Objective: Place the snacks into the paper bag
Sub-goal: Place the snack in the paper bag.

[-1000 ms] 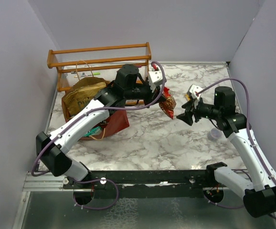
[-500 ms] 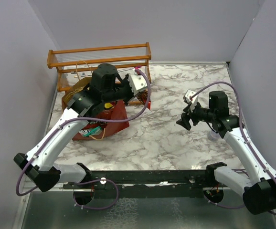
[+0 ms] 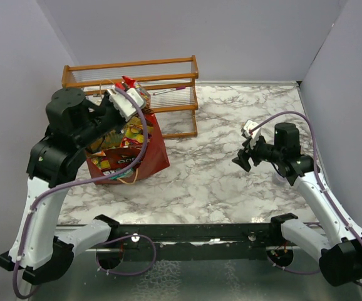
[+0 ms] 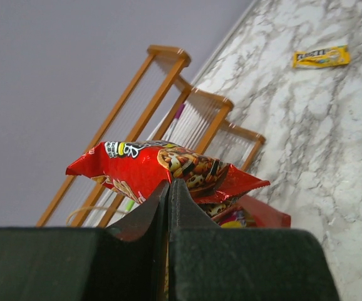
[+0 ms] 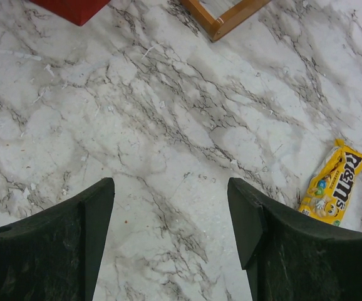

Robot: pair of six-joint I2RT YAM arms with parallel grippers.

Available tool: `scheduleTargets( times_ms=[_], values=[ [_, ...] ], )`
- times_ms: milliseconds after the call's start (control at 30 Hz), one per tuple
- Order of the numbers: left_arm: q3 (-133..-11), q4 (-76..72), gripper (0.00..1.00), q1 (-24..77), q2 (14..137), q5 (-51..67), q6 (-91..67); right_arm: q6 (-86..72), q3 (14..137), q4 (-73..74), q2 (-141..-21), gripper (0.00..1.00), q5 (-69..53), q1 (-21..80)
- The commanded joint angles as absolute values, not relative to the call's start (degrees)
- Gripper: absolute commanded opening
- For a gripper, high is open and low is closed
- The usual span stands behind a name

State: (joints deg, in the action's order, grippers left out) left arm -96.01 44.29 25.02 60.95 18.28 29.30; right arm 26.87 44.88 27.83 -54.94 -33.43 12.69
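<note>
Since half a second ago your left arm has swung from over the desk (image 3: pixel 218 182) toward the left wall. Its base link is now raised and the wrist sits above the paper bag (image 3: pixel 153 153). The right arm has barely shifted.

Left fingers (image 4: pixel 148 216): closed tight on the lower edge of a red snack packet (image 4: pixel 162 166), pinched near its middle. The packet is held in the air over the bag's back rim, just in front of the wooden rack (image 3: pixel 131 66). Its long axis runs crosswise to the fingers, roughly level, with the printed face toward the wrist camera.

Right fingers (image 5: pixel 90 213): spread wide, holding nothing, hovering over bare marble.

Step in hand, as I judge it: carry done, drop pending. The bag's mouth opens upward and already holds several packets. Next you need to centre the packet over the opening, lower it and release. Held broadside, it may catch on the rim or the string handles, so tipping one end down should help.

One yellow M&M's packet (image 5: pixel 332 185) lies flat on the desk, just right of the right fingers, its long axis slanting from upper right to lower left in the right wrist view. It looks like the next pick.
</note>
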Motion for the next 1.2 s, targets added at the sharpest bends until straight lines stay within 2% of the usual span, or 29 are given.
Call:
scheduleTargets(
  times_ms=[0, 200, 433, 667, 1100, 1167],
  values=[
    [-97.94, 50.65, 0.0, 22.5, 58.12, 7.2, 32.54, 27.29, 44.31, 25.54, -53.9, 0.73, -31.48, 12.92],
    [-96.79, 54.63, 0.0, 17.4, 57.17, -0.71, 28.79, 27.4, 44.13, 25.3, -54.27, 0.73, -30.97, 12.92],
    [-90.16, 55.67, 0.0, 10.95, 57.01, 5.57, 20.23, 27.33, 44.07, 25.25, -54.34, 0.73, -30.28, 12.92],
    [-85.01, 54.07, 0.0, 8.58, 57.09, 7.76, 17.78, 27.44, 43.66, 25.33, -53.81, 0.73, -29.85, 12.92],
    [-79.65, 53.16, 0.0, 5.43, 57.14, 6.88, 17.17, 27.68, 43.4, 25.41, -53.81, 0.74, -29.45, 12.92],
    [-78.51, 52.08, 0.03, 4.66, 57.06, 6.21, 17.04, 27.73, 43.42, 25.51, -53.74, 0.74, -29.52, 12.92]
  ],
)
